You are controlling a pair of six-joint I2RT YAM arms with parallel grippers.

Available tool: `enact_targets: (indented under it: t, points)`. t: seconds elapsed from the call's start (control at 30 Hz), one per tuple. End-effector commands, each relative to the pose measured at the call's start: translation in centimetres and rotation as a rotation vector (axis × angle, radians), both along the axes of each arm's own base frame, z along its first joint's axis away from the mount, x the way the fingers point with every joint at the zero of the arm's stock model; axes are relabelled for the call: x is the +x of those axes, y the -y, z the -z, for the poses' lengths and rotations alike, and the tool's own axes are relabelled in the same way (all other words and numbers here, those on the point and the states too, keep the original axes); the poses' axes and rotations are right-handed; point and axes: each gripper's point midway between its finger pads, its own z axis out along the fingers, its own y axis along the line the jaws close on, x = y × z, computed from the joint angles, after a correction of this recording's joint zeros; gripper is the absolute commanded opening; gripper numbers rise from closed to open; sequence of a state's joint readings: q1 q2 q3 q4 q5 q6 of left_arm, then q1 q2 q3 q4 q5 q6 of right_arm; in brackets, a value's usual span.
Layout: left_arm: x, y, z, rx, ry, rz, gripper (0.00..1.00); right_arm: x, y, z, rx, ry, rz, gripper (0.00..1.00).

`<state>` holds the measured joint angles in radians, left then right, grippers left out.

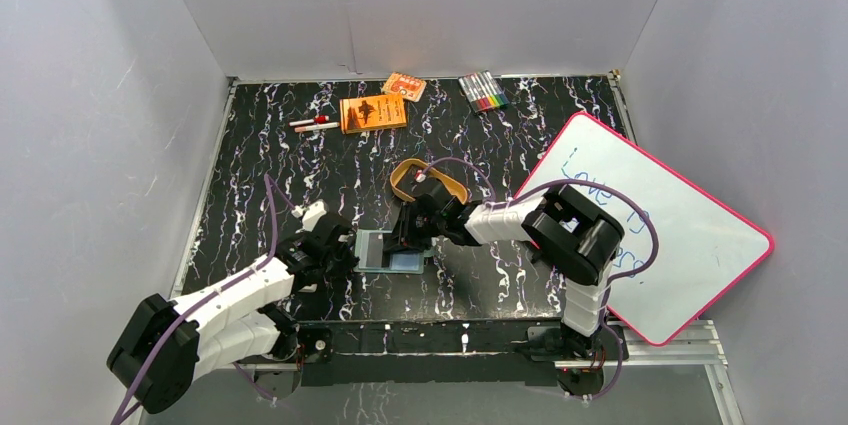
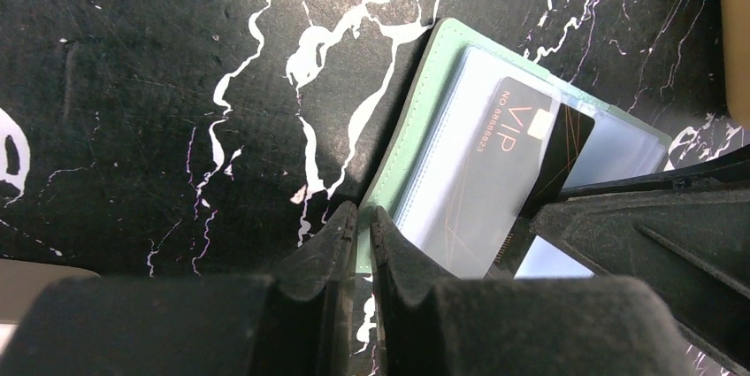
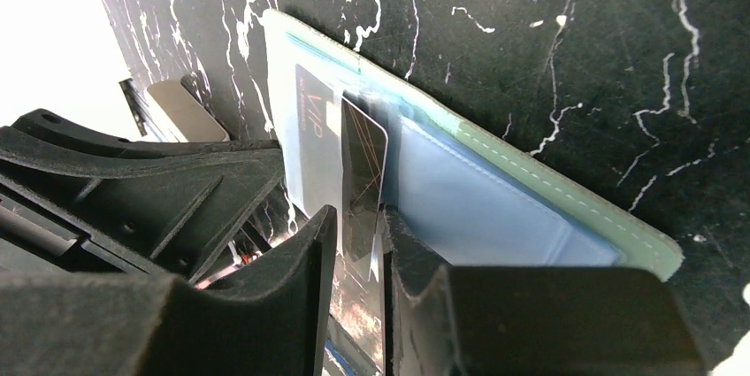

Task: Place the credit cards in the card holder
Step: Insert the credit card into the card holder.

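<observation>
So over on the left, the left hand [image 1: 343, 251] is down on the black, white-veined marble-look bench [image 1: 500, 145]. In its wrist view the two fingers [image 2: 332, 248] are clenched almost together on the near edge of the sage-green, roughly square folding card holder [image 2: 416, 128], with a sliver of green rim pinched between them.

The card holder lies open and flat near the front of the bench, between the two hands, pale blue inside facing up. Tucked under a clear sleeve in it is a dark grey flat VIP card [image 2: 495, 172] with orange lettering. Just right of that, a second card [image 2: 566, 141], dark and thin with fine orange lines, sticks out of the card holder at a slant, only partly in.

The right hand [image 3: 358, 234] comes in from the right with that second card sitting in the gap between its fingers. The fingers look a little parted, and I honestly can't tell if they're clamping it or just loose around it.

Further back, left to right:
- a couple of red-and-white pens [image 1: 313, 124]
- an orange rectangular booklet [image 1: 373, 113]
- a smaller orange packet [image 1: 404, 87]
- a golden oval tin [image 1: 425, 181] just behind the right hand
- a bundle of coloured markers [image 1: 482, 91] at the back edge
- a big pink-rimmed whiteboard [image 1: 690, 245] with blue scribble, lying askew on the right side
</observation>
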<state>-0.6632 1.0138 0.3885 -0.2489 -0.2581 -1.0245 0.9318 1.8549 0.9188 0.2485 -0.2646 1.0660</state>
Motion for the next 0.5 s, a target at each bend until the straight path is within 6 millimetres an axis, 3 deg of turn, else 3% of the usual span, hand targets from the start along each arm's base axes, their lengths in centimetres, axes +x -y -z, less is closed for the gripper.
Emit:
enact_targets:
  t: [0.0,0.47]
  points:
    - [-0.5,0.0,0.3,-0.01,-0.006,0.009,0.09,0.1,-1.1,-1.9,0.031,0.036,-0.041,0.33]
    - [-0.5,1.1,0.3,-0.054,-0.007,0.038,0.05,-0.2,-3.3,-2.2,0.063,0.026,-0.094,0.37]
